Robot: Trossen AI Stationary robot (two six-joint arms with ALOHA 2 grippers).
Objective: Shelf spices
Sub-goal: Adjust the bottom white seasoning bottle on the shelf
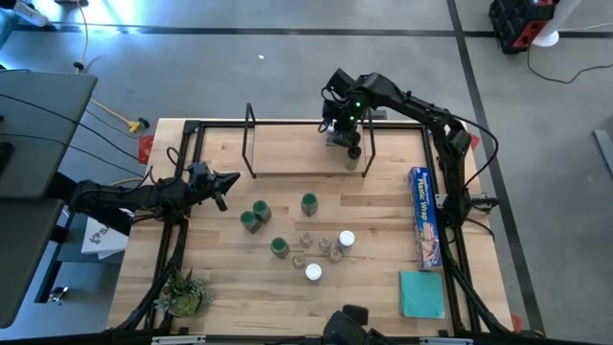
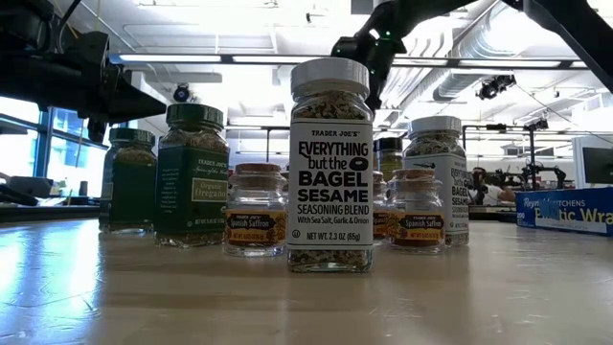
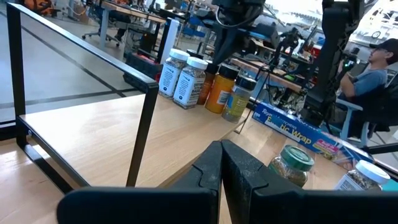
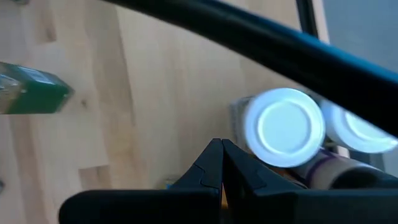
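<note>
Cylindrical glass spice jars (image 1: 308, 203) with green, white and cork lids cluster mid-tabletop (image 1: 220, 278). The light-wood shelf (image 1: 287, 153) with black hoops holds several. Both grippers' (image 1: 233, 179) (image 1: 352, 151) fingers are pressed together, empty.

Bright overhead striplights; blurred right wrist view.

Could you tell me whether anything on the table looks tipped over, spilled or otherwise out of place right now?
Nothing stands out. The small spice jars in the middle of the wooden table stand upright in a loose cluster, the few on the light-wood shelf too. The long blue plastic-wrap box lies flat near the table's right edge. No spill shows.
</note>
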